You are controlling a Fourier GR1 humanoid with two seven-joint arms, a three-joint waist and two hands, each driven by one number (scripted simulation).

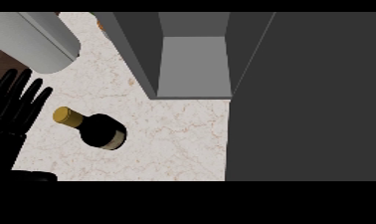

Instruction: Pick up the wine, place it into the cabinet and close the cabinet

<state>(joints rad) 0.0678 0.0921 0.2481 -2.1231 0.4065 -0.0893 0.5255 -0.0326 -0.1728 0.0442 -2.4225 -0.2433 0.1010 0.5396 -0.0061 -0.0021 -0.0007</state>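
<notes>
Wine sits on the counter, in the left half near the front edge, with its gold cap toward the left edge. Nothing is touching it. Left hand shows at the counter's left edge, just beside the cap but apart from it, fingers straight and spread wide, pointing up, holding nothing. Cabinet stands at the back, open, with a bare grey inside. Its dark door covers the counter's right side. A grey cylinder lies at the back-left corner, possibly a container; hard to tell.
</notes>
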